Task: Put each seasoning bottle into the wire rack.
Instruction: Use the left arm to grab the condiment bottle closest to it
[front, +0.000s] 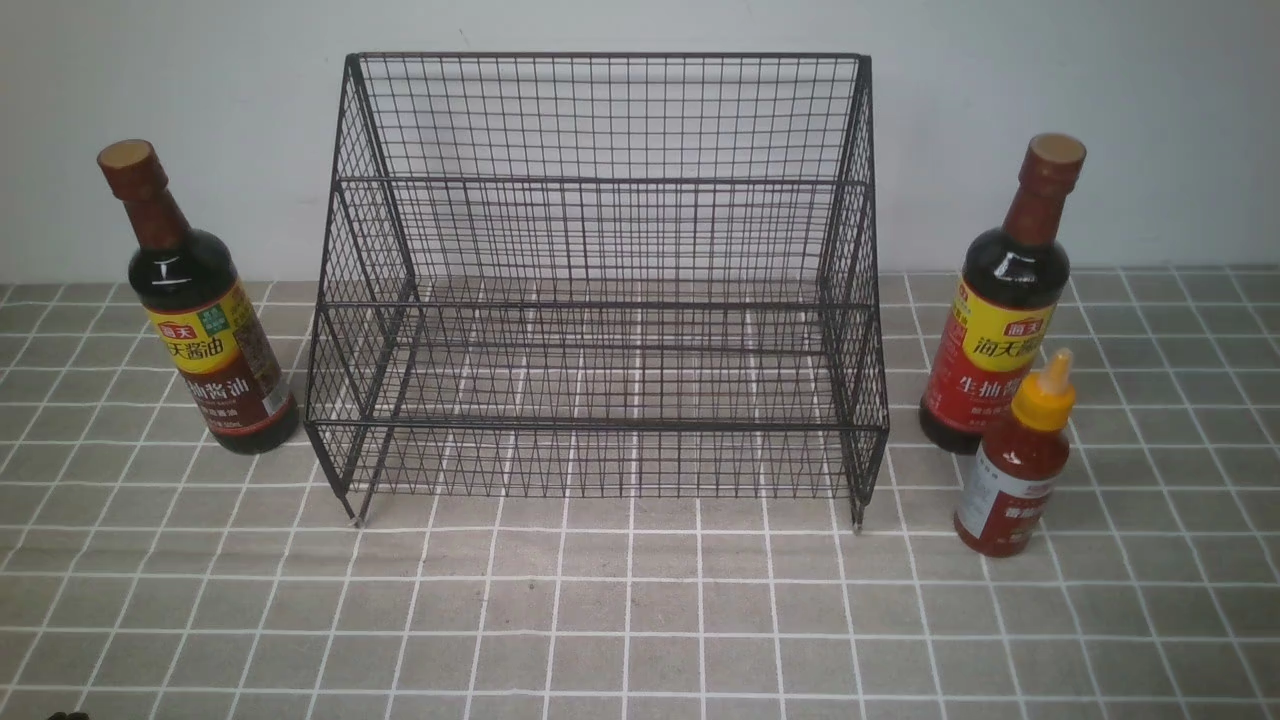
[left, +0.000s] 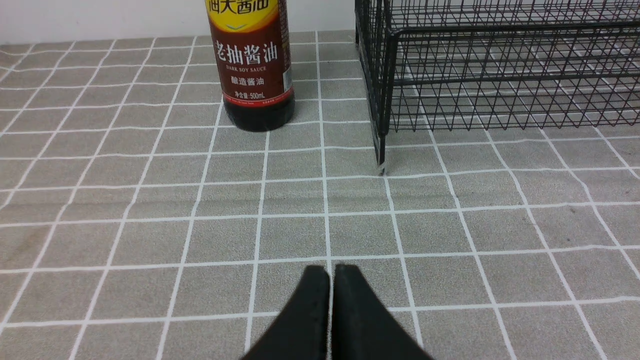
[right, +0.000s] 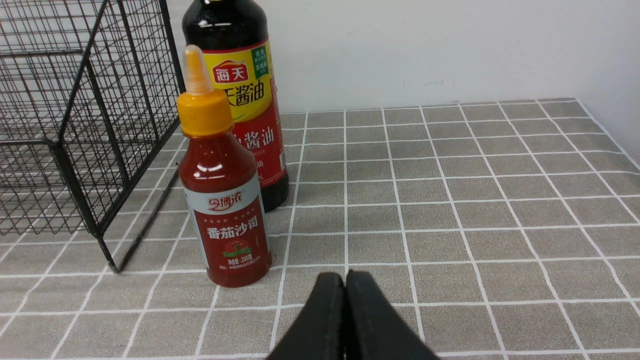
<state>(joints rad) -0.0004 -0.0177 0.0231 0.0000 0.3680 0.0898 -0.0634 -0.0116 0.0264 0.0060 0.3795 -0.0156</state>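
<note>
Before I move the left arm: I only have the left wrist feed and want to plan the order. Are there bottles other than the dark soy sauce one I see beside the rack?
Observer: Yes, two more stand to the right of the wire rack: a second soy-sauce bottle and a small red sauce bottle.
Operator: How do those two sit relative to each other?
Observer: The small red one stands nearer the robot, in front of the tall one. I cannot tell whether they touch.
Operator: Is the right gripper on either of them?
Observer: No. The right gripper is shut and empty, short of the red bottle.
</note>
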